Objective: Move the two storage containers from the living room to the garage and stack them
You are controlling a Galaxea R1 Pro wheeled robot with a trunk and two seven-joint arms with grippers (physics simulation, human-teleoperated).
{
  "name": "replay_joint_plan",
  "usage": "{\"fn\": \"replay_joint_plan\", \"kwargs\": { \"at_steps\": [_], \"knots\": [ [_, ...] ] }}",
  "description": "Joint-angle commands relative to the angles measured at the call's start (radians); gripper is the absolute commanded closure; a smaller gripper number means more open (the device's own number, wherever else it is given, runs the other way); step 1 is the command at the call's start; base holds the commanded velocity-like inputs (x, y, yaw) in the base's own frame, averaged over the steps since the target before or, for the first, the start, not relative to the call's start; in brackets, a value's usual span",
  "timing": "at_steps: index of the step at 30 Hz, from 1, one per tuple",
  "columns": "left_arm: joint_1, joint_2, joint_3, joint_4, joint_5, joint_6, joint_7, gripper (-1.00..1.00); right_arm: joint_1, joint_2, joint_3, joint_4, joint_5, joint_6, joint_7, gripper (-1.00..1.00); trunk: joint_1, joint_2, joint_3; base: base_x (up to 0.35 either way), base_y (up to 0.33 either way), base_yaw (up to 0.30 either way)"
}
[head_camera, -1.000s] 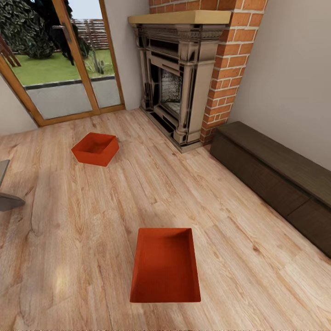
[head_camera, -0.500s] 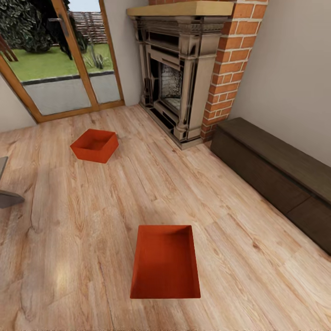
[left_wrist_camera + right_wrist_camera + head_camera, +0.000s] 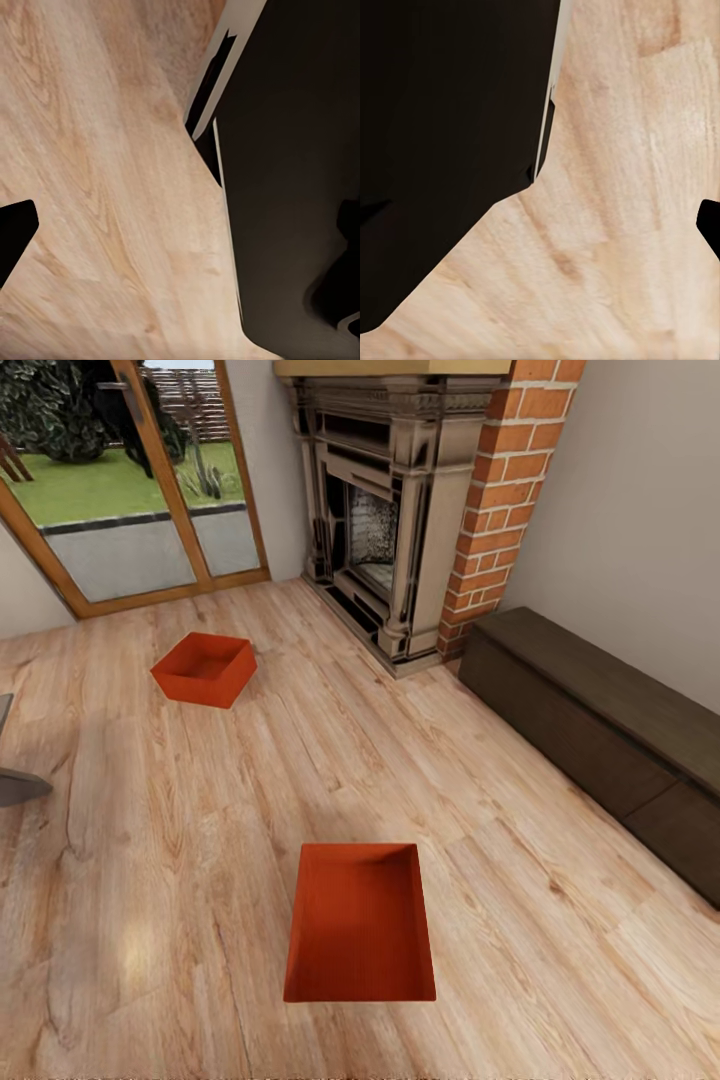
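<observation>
Two orange-red open-top storage containers sit on the living room's light wood plank floor. The near one (image 3: 360,925) lies straight ahead, close to the lower middle of the head view, its long side running away from me. The far one (image 3: 204,669) rests turned at an angle, towards the glass doors (image 3: 130,490). Both look empty. My left gripper (image 3: 180,255) and right gripper (image 3: 540,225) hang over bare planks, each with its dark fingertips wide apart at the picture's edges and nothing between them. Neither is near a container.
A red brick fireplace (image 3: 390,530) stands at the back. A long low dark bench (image 3: 600,730) runs along the right wall. A grey object (image 3: 15,780) pokes in at the left edge. Open floor lies between the two containers. A large black shape (image 3: 300,150) sits beside each gripper.
The whole head view has shifted slightly, so the fireplace and both containers sit a little higher in the picture. The containers themselves have not moved on the floor.
</observation>
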Motion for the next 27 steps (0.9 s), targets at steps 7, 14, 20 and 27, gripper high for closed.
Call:
{"fn": "replay_joint_plan", "kwargs": {
  "at_steps": [7, 14, 20, 27],
  "knots": [
    [0.000, -0.001, 0.006, -0.001, 0.000, 0.004, 0.001, -1.00, -0.001, 0.000, 0.009, 0.003, -0.010, -0.006, 0.004, -1.00, 0.000, 0.000, -0.012, 0.000, 0.000, 0.000],
    [0.000, 0.000, 0.006, -0.001, 0.000, 0.004, 0.001, -1.00, -0.001, 0.000, 0.009, 0.003, -0.010, -0.006, 0.004, -1.00, 0.000, 0.000, -0.023, 0.000, 0.000, 0.000],
    [0.000, 0.000, 0.006, -0.001, -0.001, 0.004, 0.001, -1.00, -0.001, 0.000, 0.009, 0.003, -0.010, -0.005, 0.004, -1.00, 0.000, 0.000, -0.032, 0.000, 0.000, 0.000],
    [0.000, -0.001, 0.006, -0.002, -0.001, 0.004, 0.001, -1.00, -0.001, 0.000, 0.010, 0.003, -0.010, -0.006, 0.004, -1.00, 0.000, 0.000, -0.043, 0.000, 0.000, 0.000]
  ]
}}
